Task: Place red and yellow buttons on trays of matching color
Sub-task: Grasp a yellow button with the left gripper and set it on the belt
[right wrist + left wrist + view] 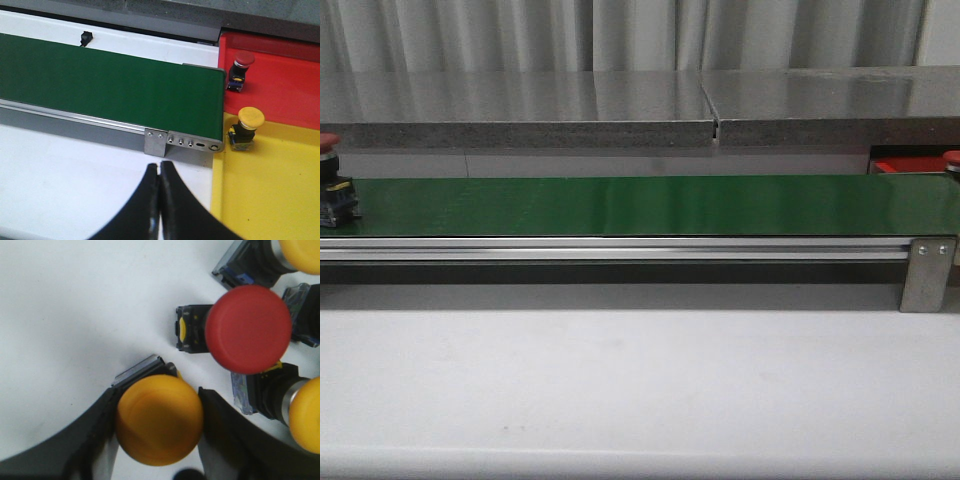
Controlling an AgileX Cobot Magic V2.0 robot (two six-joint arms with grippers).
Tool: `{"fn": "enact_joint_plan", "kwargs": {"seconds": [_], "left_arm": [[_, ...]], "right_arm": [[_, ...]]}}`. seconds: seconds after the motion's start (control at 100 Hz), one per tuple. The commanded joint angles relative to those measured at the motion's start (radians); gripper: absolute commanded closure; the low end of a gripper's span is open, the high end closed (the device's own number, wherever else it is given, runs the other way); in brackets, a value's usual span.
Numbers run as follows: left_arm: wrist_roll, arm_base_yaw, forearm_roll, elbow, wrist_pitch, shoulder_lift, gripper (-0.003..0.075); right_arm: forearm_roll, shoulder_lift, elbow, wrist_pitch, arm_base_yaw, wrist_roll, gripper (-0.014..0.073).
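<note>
Left wrist view is showing the left gripper [159, 432] closing its jaws on a yellow button [160, 419] from the pile, while the right gripper [159, 200], jaws together and empty, is waiting beside the yellow tray [265, 200].

White worktop [640, 390] with belt, trays and buttons

We see the green belt [640, 205] running across it (metal-railed), a red tray [290, 85] and yellow tray [265, 200] at the belt's end, and loose yellow buttons [160, 419] and a red button [248, 329].
</note>
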Motion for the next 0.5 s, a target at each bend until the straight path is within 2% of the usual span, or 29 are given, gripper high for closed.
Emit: {"fn": "enact_joint_plan", "kwargs": {"seconds": [0.0, 0.24, 0.49], "left_arm": [[0.006, 0.002, -0.023, -0.030, -0.024, -0.055, 0.0535], [0.015, 0.002, -0.023, -0.030, -0.013, -0.079, 0.0535], [0.033, 0.000, -0.023, -0.001, 0.004, -0.188, 0.0535]], "right_arm": [[0.014, 0.001, -0.026, -0.067, 0.001, -0.007, 0.0712], [0.014, 0.001, -0.026, -0.067, 0.001, -0.007, 0.0712], [0.014, 0.001, -0.026, -0.067, 0.001, -0.007, 0.0712]]}}
